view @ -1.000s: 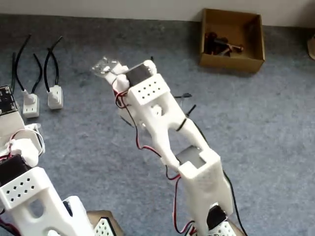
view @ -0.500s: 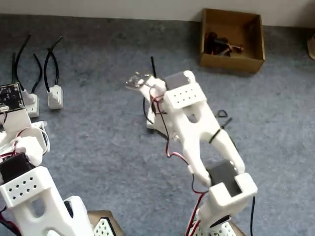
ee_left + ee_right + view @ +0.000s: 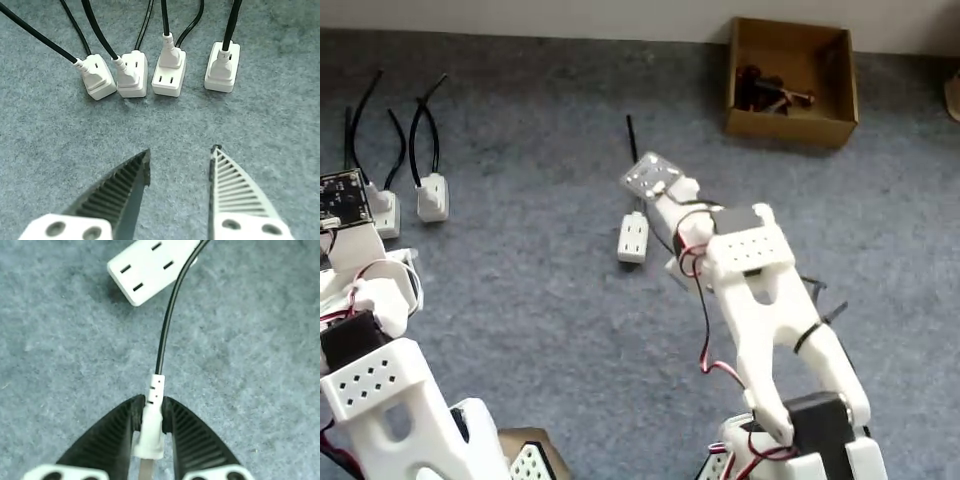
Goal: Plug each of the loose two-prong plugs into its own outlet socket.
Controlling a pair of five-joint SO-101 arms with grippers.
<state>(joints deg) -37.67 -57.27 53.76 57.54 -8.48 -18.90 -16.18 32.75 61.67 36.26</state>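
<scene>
Your right end effector (image 3: 153, 401) clenched one white two-prong plug (image 3: 150, 432) near one free white outlet socket (image 3: 150, 265) on the grey carpeted worktop (image 3: 250, 365). Your left end effector (image 3: 180, 150) hung released before four plugged white sockets (image 3: 170, 75).

White plug (image 3: 149, 432) pinched in right end effector (image 3: 152, 400), nr empty white outlet (image 3: 150, 262).

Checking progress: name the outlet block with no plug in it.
The lone block mid-table by the right hand: bare slots; the four left blocks each hold a plug.
</scene>
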